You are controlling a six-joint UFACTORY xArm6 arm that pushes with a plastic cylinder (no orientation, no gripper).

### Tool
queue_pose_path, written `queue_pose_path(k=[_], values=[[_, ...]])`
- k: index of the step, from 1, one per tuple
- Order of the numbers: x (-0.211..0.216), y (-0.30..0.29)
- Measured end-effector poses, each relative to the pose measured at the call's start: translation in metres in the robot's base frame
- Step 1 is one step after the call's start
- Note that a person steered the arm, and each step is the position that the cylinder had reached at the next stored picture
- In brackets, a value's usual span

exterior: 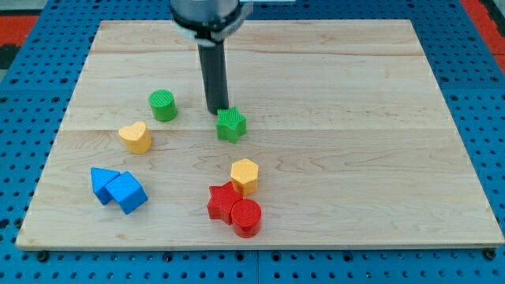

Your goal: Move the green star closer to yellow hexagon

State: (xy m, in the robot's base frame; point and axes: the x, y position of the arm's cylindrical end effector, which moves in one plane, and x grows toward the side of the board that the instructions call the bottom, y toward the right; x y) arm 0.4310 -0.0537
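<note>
The green star [232,125] lies near the middle of the wooden board [355,118]. The yellow hexagon [245,175] lies below it toward the view's bottom, a short gap apart. My tip [216,110] stands just at the star's upper left, close to or touching it. The rod rises from there to the view's top.
A green cylinder [163,105] and a yellow heart [136,136] lie to the left. Two blue blocks [118,189] sit at the lower left. A red star [223,200] and a red cylinder [246,217] sit just below the yellow hexagon.
</note>
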Motion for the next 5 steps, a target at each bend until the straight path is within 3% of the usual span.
queue_pose_path(k=[1,4,5], values=[[0.034,0.016],[0.073,0.078],[0.055,0.096]])
